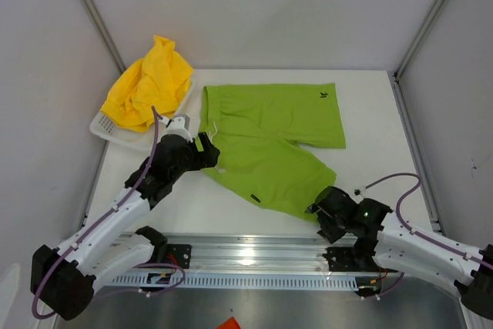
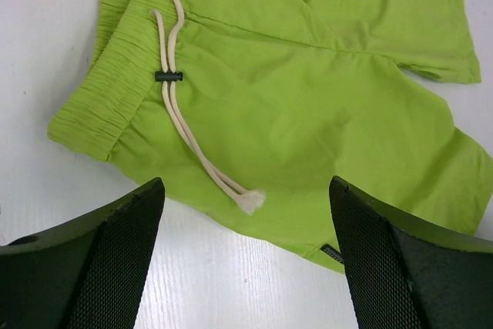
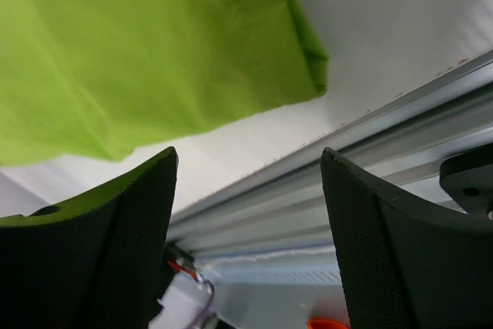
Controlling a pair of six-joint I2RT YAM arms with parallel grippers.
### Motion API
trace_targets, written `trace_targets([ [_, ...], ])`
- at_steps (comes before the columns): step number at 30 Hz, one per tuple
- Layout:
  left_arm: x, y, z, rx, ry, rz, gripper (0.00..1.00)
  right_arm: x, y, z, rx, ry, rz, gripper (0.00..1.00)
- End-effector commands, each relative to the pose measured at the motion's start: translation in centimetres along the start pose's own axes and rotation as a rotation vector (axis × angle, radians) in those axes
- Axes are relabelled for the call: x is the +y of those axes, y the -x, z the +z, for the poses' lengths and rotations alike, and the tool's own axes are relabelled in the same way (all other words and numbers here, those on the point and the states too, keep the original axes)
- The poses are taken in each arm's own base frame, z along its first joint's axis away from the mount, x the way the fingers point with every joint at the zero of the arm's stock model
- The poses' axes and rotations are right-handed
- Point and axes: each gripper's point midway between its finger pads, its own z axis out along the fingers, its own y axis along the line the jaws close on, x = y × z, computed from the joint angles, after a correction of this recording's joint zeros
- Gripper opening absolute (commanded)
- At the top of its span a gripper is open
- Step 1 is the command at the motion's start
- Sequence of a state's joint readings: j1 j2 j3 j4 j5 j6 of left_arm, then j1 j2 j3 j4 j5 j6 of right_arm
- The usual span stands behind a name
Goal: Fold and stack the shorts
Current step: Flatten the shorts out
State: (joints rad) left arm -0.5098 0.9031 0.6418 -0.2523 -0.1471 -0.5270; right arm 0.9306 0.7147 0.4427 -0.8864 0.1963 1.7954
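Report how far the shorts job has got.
Done: only that the lime green shorts lie spread flat on the table, unfolded. In hand: the left hand hovers open at their waistband, the right hand open at a leg hem; neither grips anything. Left: fold them, take the yellow shorts out of the white basket, fold those, stack both.

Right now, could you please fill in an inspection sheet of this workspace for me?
Surface: white table, no stains seen.
Job's things: lime green shorts spread out, unfolded, drawstring loose; yellow shorts bunched in the white mesh basket.
Clutter: a small orange-red object beyond the metal rail.
Grippers: left fingers open above the green shorts near the waistband; right fingers open beside the near leg hem; neither holds anything.
Cables: purple cables loop along both arms.
Surroundings: white walls; metal rail at the near edge.
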Motion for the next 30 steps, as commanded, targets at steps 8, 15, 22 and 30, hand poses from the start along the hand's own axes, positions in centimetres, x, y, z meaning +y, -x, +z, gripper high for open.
trace_targets([
  [8, 1.2, 0.2, -0.8, -0.026, 0.006, -0.044, 0.9, -1.0, 4.9, 1.6, -0.271, 0.006, 0.225, 0.58],
  [15, 2.2, 0.0, -0.6, -0.032, 0.026, -0.081, 0.9, -1.5, 4.6, 3.3, -0.272, -0.023, 0.249, 0.56],
  [22, 3.1, -0.8, -0.3, -0.026, 0.053, -0.13, 0.89, -1.1, 4.4, 4.0, -0.273, -0.024, 0.236, 0.16],
  [30, 4.0, -2.7, 1.5, 0.052, 0.091, -0.248, 0.91, -2.5, 5.6, 2.4, -0.307, -0.032, 0.249, 0.0],
])
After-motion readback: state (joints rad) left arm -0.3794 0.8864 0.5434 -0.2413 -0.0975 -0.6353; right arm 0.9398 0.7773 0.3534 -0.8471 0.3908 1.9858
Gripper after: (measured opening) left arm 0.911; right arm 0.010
